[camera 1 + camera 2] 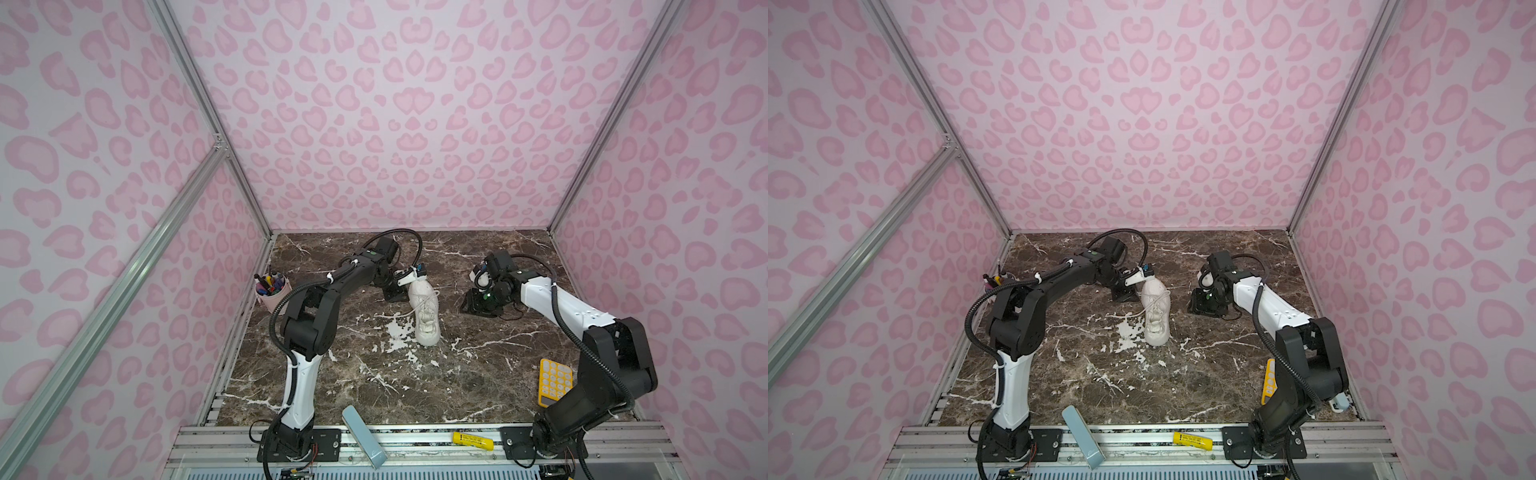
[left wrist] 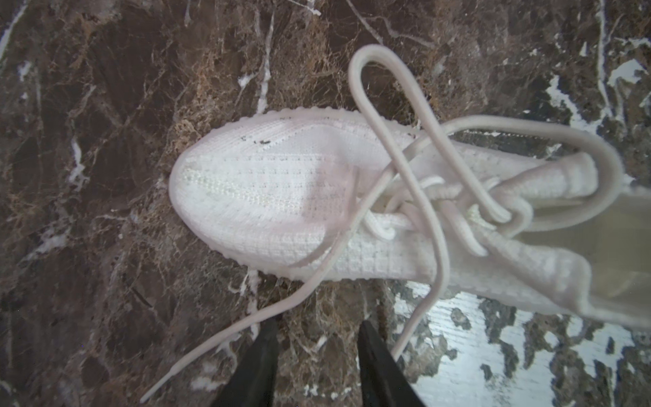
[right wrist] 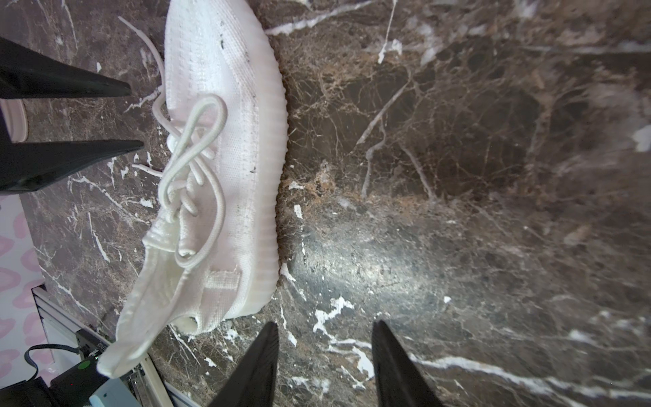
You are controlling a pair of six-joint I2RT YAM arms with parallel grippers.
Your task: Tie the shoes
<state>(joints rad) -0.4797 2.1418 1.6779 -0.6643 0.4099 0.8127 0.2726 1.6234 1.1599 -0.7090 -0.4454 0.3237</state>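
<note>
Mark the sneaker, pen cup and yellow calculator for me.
sneaker (image 1: 426, 322), in a top view, on its laced upper.
pen cup (image 1: 268, 301), in a top view, on its pink wall.
yellow calculator (image 1: 555, 381), in a top view, on its keypad.

I see the all-white knit sneaker with ribbed chunky sole (image 1: 424, 320) upright mid-worktop (image 1: 374, 395), toe toward 12 o'clock. Its thin white laces (image 2: 442, 192) are loosely looped, with the ends trailing toward 8 o'clock.

Soft, even light fills both top views, with wide-angle bowing at the edges. Glare sheens the dark brown marble counter (image 3: 352, 253); the white knit sneaker (image 2: 299, 201) blurs at its heel.
</note>
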